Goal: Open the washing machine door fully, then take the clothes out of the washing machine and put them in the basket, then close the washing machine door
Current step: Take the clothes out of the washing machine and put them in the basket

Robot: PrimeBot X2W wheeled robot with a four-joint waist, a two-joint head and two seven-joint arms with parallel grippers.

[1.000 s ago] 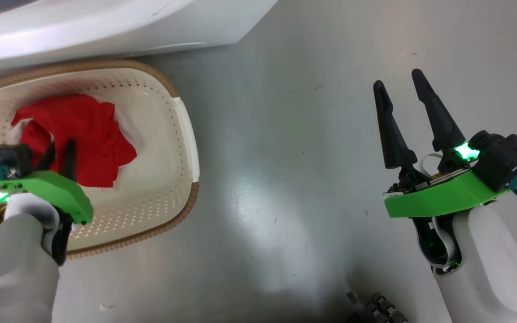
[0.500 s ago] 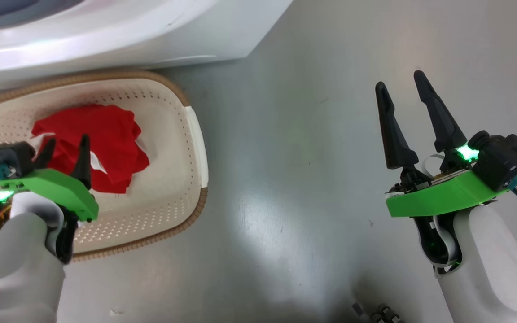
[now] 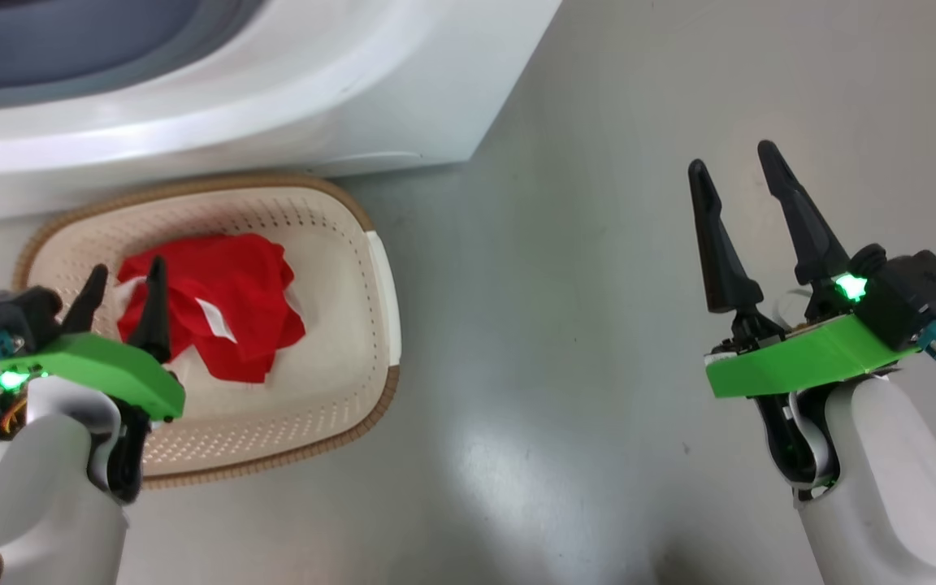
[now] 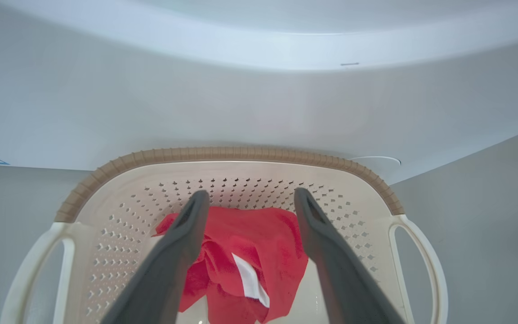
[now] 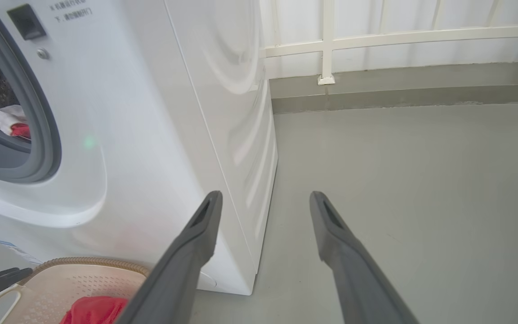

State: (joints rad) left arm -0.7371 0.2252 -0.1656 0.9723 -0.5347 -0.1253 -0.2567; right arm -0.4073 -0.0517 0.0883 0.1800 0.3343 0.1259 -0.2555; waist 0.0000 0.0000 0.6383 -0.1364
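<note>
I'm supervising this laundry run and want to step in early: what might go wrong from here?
White and red cloth lies inside the white front-loading washing machine; closing up now would leave it behind. The open left gripper hangs over the red fabric garment in the cream perforated basket; lifting could snag it.

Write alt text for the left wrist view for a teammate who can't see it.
The left claw hangs open over the basket, its dark fingers framing crumpled red clothes with a white patch lying inside. The white washing machine rises just behind the basket.
</note>
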